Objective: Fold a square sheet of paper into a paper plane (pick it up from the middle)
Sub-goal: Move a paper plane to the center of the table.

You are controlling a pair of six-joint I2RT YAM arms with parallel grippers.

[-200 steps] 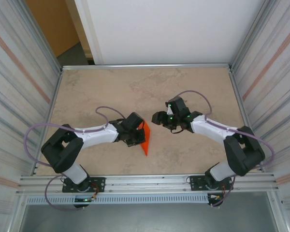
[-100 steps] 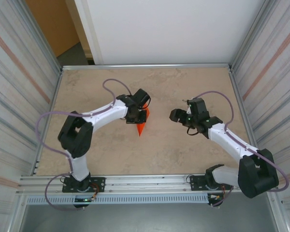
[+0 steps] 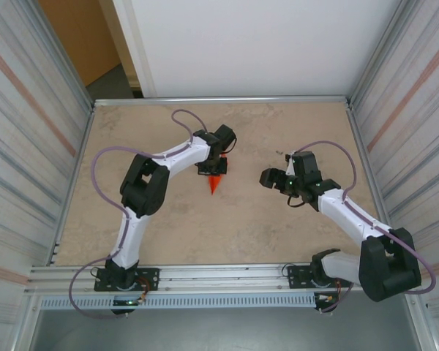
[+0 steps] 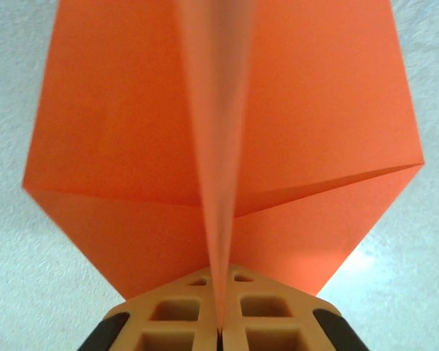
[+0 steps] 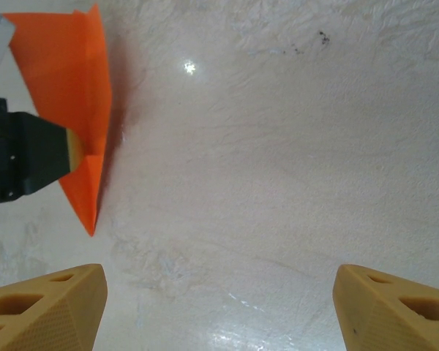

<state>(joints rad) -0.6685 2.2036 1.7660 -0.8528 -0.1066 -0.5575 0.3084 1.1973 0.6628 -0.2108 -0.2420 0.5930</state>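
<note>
I see my left gripper (image 4: 219, 330) pinched on the paper plane (image 3: 215, 184), centre of the top view, long axis vertical, nose toward bottom; right gripper (image 5: 219, 307) gapes empty.

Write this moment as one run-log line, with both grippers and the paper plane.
left gripper: shut on paper plane at centre crease | right gripper: open, empty, apart from it | plane state: folded, tip pointing toward arm bases
</note>
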